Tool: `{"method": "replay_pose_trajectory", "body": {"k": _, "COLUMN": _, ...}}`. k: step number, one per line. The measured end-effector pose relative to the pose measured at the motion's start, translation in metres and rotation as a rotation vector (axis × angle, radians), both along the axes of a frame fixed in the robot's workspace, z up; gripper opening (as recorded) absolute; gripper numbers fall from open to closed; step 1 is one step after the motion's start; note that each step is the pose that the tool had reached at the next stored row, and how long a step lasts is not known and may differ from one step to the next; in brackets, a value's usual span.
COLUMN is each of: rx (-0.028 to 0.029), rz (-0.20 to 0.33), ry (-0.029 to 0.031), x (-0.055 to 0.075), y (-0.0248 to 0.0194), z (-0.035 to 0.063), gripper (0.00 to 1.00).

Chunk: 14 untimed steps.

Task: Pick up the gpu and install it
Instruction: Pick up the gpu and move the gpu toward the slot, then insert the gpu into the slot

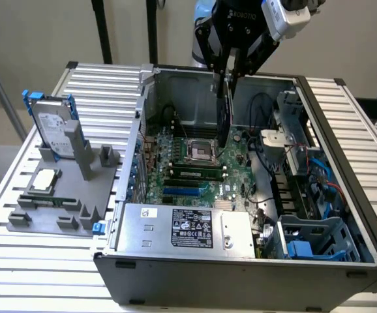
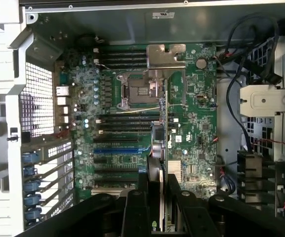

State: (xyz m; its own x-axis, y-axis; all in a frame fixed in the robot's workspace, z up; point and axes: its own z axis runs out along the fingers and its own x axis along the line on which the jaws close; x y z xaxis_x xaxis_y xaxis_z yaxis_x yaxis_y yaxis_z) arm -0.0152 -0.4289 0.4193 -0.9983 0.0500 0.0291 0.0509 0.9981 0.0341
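A computer case (image 1: 241, 280) lies open on a table (image 1: 38, 274) of ribbed aluminium slats, its front wall close to the table's near edge. Just behind that wall sits the silver power supply (image 1: 182, 228), and beyond it the green motherboard (image 1: 195, 176) covers the case floor. Toward the table's near corner on the exterior view's left, a grey holder (image 1: 51, 208) carries a hard drive (image 1: 51, 130) standing upright in a blue frame. Farther in, the arm's gripper (image 1: 229, 72) hangs over the case's far half, its black fingers (image 2: 145, 202) clamped on either side of the gpu (image 1: 225, 117). The thin card stands on edge above the motherboard, just beside the processor socket (image 1: 198, 151). Whether its lower edge touches the board cannot be told. A plain beige wall (image 1: 32, 32) and black poles (image 1: 100, 29) close off the room behind the table's far edge.
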Motion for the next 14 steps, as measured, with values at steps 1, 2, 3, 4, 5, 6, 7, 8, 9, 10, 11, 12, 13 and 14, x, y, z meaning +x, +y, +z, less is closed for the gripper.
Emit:
{"method": "replay_pose_trajectory", "body": {"k": 1, "rx": 0.0001, "rz": 0.000, "ry": 0.0004, "x": 0.0000, "y": 0.0000, "z": -0.0001, "gripper": 0.27}}
{"method": "replay_pose_trajectory", "body": {"k": 2, "rx": 0.0001, "rz": 0.000, "ry": 0.0006, "x": 0.0000, "y": 0.0000, "z": -0.0001, "gripper": 0.27}}
{"method": "replay_pose_trajectory", "body": {"k": 3, "rx": 0.0001, "rz": 0.000, "ry": 0.0010, "x": 0.0000, "y": 0.0000, "z": 0.0000, "gripper": 0.27}}
{"method": "replay_pose_trajectory", "body": {"k": 4, "rx": 0.0001, "rz": 0.000, "ry": 0.0026, "x": 0.0000, "y": 0.0000, "z": -0.0001, "gripper": 0.27}}
{"method": "replay_pose_trajectory", "body": {"k": 5, "rx": 0.0001, "rz": 0.000, "ry": 0.0042, "x": 0.0000, "y": 0.0000, "z": -0.0001, "gripper": 0.27}}
{"method": "replay_pose_trajectory", "body": {"k": 6, "rx": 0.0001, "rz": 0.000, "ry": 0.0045, "x": 0.0000, "y": 0.0000, "z": -0.0001, "gripper": 0.27}}
{"method": "replay_pose_trajectory", "body": {"k": 7, "rx": 0.0001, "rz": 0.000, "ry": 0.0048, "x": 0.0000, "y": 0.0000, "z": -0.0001, "gripper": 0.27}}
{"method": "replay_pose_trajectory", "body": {"k": 8, "rx": 0.0001, "rz": 0.000, "ry": 0.0051, "x": 0.0000, "y": 0.0000, "z": -0.0001, "gripper": 0.27}}
{"method": "replay_pose_trajectory", "body": {"k": 9, "rx": 0.0001, "rz": 0.000, "ry": 0.0054, "x": 0.0000, "y": 0.0000, "z": -0.0001, "gripper": 0.27}}
{"method": "replay_pose_trajectory", "body": {"k": 10, "rx": 0.0001, "rz": 0.000, "ry": 0.0057, "x": 0.0000, "y": 0.0000, "z": -0.0001, "gripper": 0.27}}
{"method": "replay_pose_trajectory", "body": {"k": 11, "rx": 0.0001, "rz": 0.000, "ry": 0.0061, "x": 0.0000, "y": 0.0000, "z": -0.0001, "gripper": 0.27}}
{"method": "replay_pose_trajectory", "body": {"k": 12, "rx": 0.0001, "rz": 0.000, "ry": 0.0064, "x": 0.0000, "y": 0.0000, "z": -0.0001, "gripper": 0.27}}
{"method": "replay_pose_trajectory", "body": {"k": 13, "rx": 0.0001, "rz": 0.000, "ry": 0.0067, "x": 0.0000, "y": 0.0000, "z": -0.0001, "gripper": 0.27}}
{"method": "replay_pose_trajectory", "body": {"k": 14, "rx": 0.0001, "rz": 0.000, "ry": 0.0071, "x": 0.0001, "y": 0.0000, "z": 0.0000, "gripper": 0.27}}
